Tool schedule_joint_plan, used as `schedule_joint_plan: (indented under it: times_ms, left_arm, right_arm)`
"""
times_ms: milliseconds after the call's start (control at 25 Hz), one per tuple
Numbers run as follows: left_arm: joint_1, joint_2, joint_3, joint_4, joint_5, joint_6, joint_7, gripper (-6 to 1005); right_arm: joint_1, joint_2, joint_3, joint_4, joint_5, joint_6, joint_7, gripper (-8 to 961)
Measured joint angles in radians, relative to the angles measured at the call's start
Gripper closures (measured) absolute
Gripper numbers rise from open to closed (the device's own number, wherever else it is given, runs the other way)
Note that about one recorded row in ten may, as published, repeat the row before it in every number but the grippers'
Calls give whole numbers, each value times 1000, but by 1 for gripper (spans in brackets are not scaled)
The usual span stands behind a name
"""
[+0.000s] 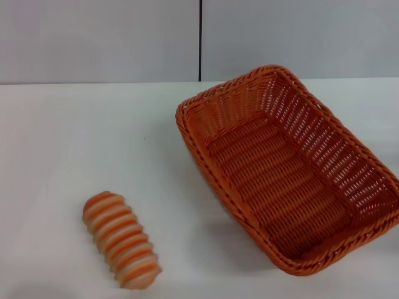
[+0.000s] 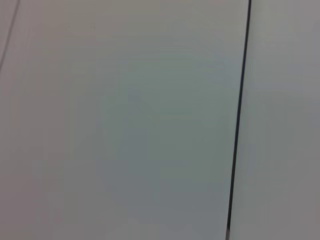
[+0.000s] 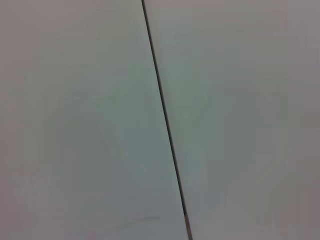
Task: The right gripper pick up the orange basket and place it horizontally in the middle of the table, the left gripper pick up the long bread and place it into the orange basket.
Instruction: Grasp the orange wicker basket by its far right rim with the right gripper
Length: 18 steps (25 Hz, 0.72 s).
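No brand, label or writing can be read on anything here; neither the left gripper nor the right gripper shows in any view, so their state cannot be told, and each wrist view shows only a pale grey wall panel (image 2: 125, 120) crossed by a thin dark seam (image 2: 239, 120). The orange basket (image 1: 336, 255) sits open side up on the right part of the white table (image 1: 75, 137), set at a slant with one short end far and towards the middle and the other near the right edge; the long bread (image 1: 121, 240), striped orange and cream, lies on the near left of the table, well apart from the basket, also at a slant.
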Motion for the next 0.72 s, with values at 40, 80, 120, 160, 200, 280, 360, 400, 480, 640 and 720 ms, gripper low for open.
schedule_joint_plan:
  times_ms: [40, 80, 120, 160, 200, 280, 360, 400, 480, 640, 720]
  left_arm:
    - [0, 0, -4, 0, -1, 12, -1, 395]
    - [0, 0, -6, -1, -1, 19, -1, 354]
    - [-3, 0, -6, -3, 2, 26, -1, 314]
    - [-3, 0, -6, -3, 2, 26, -1, 314]
    - [-6, 0, -4, -2, 4, 26, 1, 315]
    - [-15, 1, -1, 1, 7, 26, 5, 316]
    - [-24, 3, 0, 5, 8, 40, -1, 316]
    - [-26, 3, 1, 12, 9, 55, -9, 317]
    - [-27, 4, 6, 27, 9, 83, -20, 318]
    - [-18, 6, 66, 86, 9, 119, -34, 315]
    - [-18, 6, 66, 86, 9, 119, -34, 308]
  right_arm:
    - [5, 0, 0, 6, 0, -18, -2, 952]
    - [7, 0, 0, 14, 0, -31, -2, 951]
    - [11, 0, 0, 31, 0, -46, -2, 949]
    - [11, 0, 0, 31, 0, -46, -2, 948]
    - [12, 0, -2, 39, 0, -44, -1, 946]
    - [12, 0, -4, 40, 0, -40, -1, 943]
    - [7, 0, -9, 40, 0, -32, -1, 940]
    - [2, 0, -9, 40, 0, -23, -1, 938]
    - [1, 0, -9, 41, 0, -14, -1, 935]
    - [-12, 0, -4, 49, 0, 48, -1, 928]
    - [-26, 1, -7, 52, 0, 77, 0, 925]
